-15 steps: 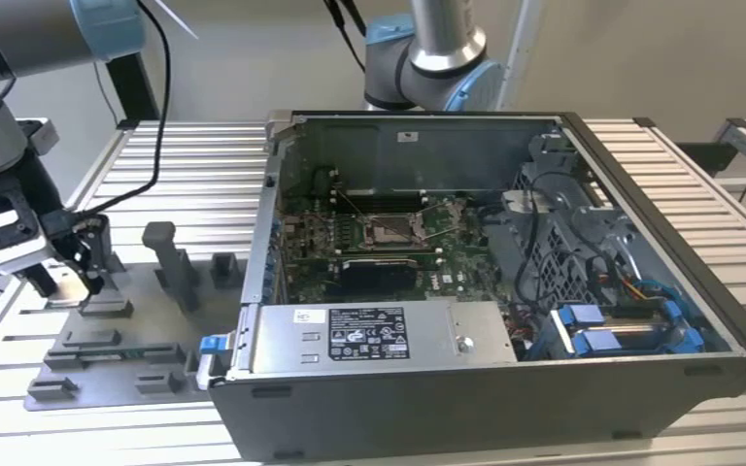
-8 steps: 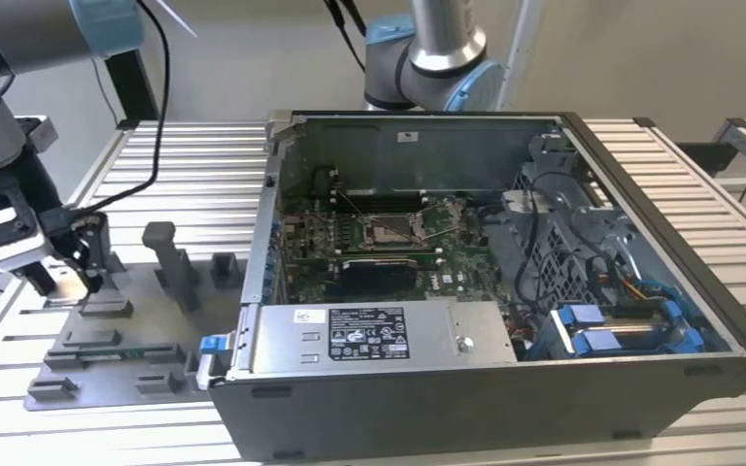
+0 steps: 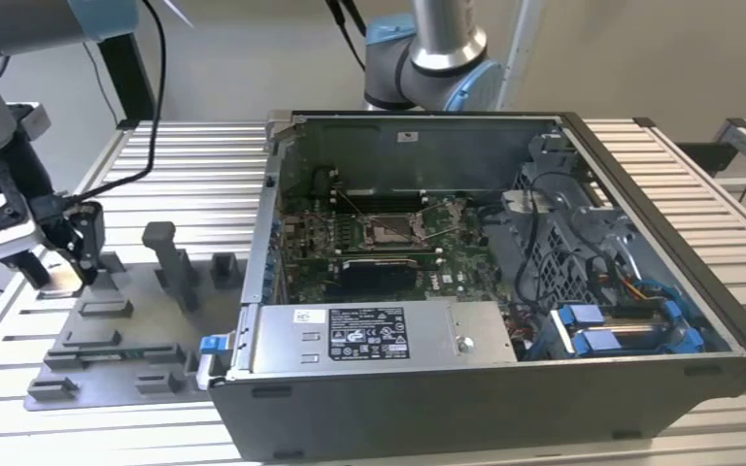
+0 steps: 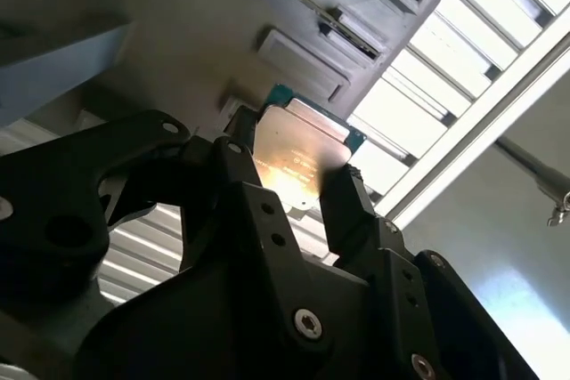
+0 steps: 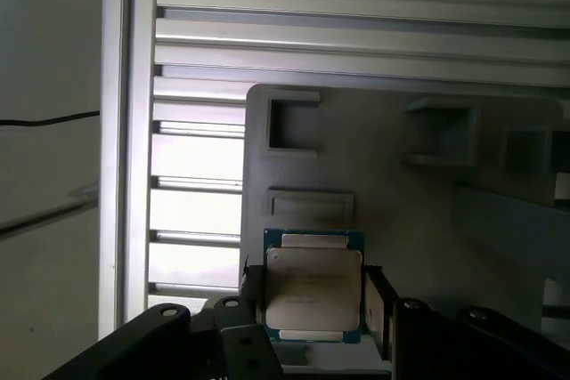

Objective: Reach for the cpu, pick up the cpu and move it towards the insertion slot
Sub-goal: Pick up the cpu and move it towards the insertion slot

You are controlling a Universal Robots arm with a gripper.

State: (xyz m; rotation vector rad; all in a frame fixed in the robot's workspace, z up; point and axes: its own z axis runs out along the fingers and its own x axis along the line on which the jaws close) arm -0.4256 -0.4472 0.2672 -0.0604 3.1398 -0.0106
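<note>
The cpu (image 5: pixel 313 284), a pale silvery square chip with a green rim, sits between my gripper's black fingers (image 5: pixel 374 302) in both wrist views. My gripper (image 4: pixel 289 180) is shut on the cpu (image 4: pixel 301 150), which hangs a little above the grey fixture plate (image 4: pixel 294 51). In the exterior view my gripper (image 3: pixel 59 272) is at the far left, over the back left corner of the fixture plate (image 3: pixel 114 335). The insertion slot (image 3: pixel 392 228), a shiny metal frame with a brownish centre, lies on the green board inside the open computer case, well off to the exterior view's right of my gripper.
The open computer case (image 3: pixel 477 388) has tall walls, a power supply (image 3: pixel 366 335) at its front and cables and blue drive bays (image 3: pixel 620 330) at its right. Upright grey blocks (image 3: pixel 166 257) stand on the fixture plate. A second arm (image 3: pixel 431 58) rises behind the case.
</note>
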